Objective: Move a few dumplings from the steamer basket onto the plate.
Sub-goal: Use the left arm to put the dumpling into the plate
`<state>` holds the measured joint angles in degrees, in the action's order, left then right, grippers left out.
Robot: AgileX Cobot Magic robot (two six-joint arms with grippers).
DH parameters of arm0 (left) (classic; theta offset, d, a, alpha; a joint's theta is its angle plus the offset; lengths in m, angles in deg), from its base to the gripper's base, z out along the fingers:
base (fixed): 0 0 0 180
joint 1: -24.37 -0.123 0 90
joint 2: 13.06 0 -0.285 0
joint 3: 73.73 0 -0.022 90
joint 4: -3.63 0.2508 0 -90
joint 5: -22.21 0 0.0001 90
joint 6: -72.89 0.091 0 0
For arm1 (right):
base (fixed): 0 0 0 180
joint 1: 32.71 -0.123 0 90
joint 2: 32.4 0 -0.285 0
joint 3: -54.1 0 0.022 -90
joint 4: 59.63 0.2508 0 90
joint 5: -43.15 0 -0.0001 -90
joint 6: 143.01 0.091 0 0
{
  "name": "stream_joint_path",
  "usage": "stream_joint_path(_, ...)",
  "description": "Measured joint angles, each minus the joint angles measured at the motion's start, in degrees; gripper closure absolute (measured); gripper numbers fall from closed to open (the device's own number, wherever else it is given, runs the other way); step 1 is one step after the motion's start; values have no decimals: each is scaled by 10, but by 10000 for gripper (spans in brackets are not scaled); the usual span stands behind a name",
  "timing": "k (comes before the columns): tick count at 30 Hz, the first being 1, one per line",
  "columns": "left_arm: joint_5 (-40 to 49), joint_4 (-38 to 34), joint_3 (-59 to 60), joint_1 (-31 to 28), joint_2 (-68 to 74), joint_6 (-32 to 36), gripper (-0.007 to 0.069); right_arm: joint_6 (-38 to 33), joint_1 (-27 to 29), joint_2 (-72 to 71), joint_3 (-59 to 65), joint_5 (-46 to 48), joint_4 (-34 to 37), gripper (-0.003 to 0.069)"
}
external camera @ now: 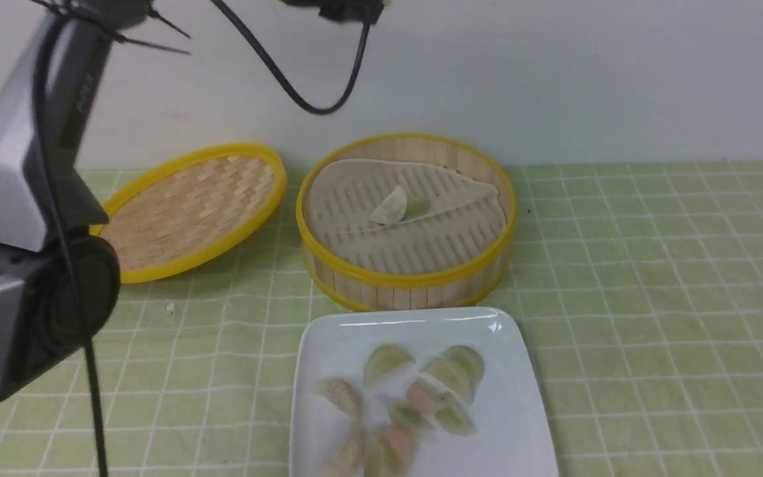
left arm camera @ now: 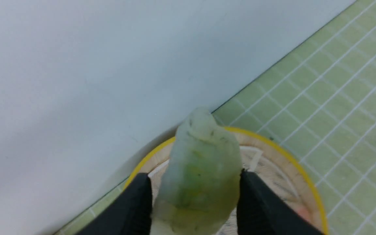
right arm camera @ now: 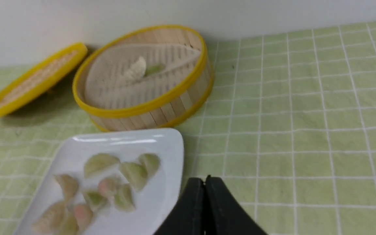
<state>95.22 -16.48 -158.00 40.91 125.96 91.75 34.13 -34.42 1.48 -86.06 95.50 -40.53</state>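
Note:
In the left wrist view my left gripper (left arm camera: 194, 186) is shut on a pale green dumpling (left arm camera: 204, 169) and holds it above the steamer basket (left arm camera: 308, 182). In the front view the steamer basket (external camera: 408, 278) stands mid-table with a whitish and a green dumpling (external camera: 389, 205) on its liner. The white plate (external camera: 507, 411) lies just in front of the basket and holds several dumplings (external camera: 451, 374). My right gripper (right arm camera: 205, 180) is shut and empty, held well above the table. The basket (right arm camera: 142, 109) and the plate's dumplings (right arm camera: 134, 174) also show in the right wrist view.
The shallow woven lid (external camera: 189, 209) leans to the left of the basket; it also shows in the right wrist view (right arm camera: 31, 81). My left arm (external camera: 24, 218) fills the front view's left side. A white wall stands close behind the basket. Green checked cloth covers the table.

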Motion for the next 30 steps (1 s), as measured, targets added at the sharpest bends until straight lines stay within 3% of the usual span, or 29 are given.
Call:
stream_joint_path(4, -2, -1, 105, 16, -98, -15, 323, 3, 0, 117, -82, 69, -24, 672)
stream_joint_path(8, -4, 1, 358, 53, -227, -23, 323, -21, 0, 289, -210, 146, -21, 672)
stream_joint_path(9, -4, 1, 369, 57, -237, -23, 323, -23, 0, 301, -214, 151, -20, 672)
stream_joint_path(13, -16, 7, 606, 104, -302, -23, 324, -81, 0, 390, -264, 168, 26, 672)
stream_joint_path(16, -81, 8, 736, 139, -307, -23, 324, -132, 0, 419, -267, 164, 72, 672)
stream_joint_path(23, -230, 16, 816, 151, -260, -25, 324, -177, 0, 425, -267, 135, 111, 671)
stream_joint_path(30, -283, 30, 816, 144, -222, -68, 324, -234, 0, 472, -279, 109, 156, 671)
